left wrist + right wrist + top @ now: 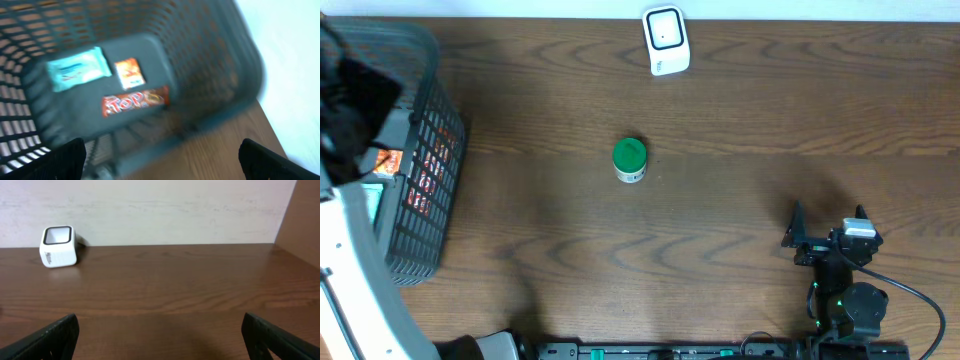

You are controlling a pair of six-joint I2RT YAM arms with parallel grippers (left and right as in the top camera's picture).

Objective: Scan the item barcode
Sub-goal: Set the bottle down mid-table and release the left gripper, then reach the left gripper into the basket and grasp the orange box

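1. While the left arm hangs above the dark mesh basket [432, 150] at the left end of the bench [740, 130], we see the left pincer [162, 162] released. Its two dark fingers are spread to the bottom corners of the wrist view and grip nothing.
2. Looking down through that wrist camera, we find three packaged items lying flat on the basket floor. They are a light blue packet [79, 68], a small orange packet [129, 73] just beside it, and a red bar [135, 101] with white "TOP" lettering just below the two.
3. We note that this wrist picture is blurred, so we cannot make out a barcode on any of the three.
4. Out on the open bench we see a small jar [630, 160] with a green lid standing upright near the middle. It is well apart from the basket and from both pincers.
5. We place the white scanner [666, 40] at the far edge of the bench, beyond the jar and close to the pale wall [165, 210]. From the right wrist it shows at the far left, its dark-framed window facing up.
6. We see the right pincer [828, 225] low over the near right part of the bench. It is also released, with its fingers wide apart and empty, and it points toward the far wall.
7. We see neither pincer touching an item, the basket or the scanner.
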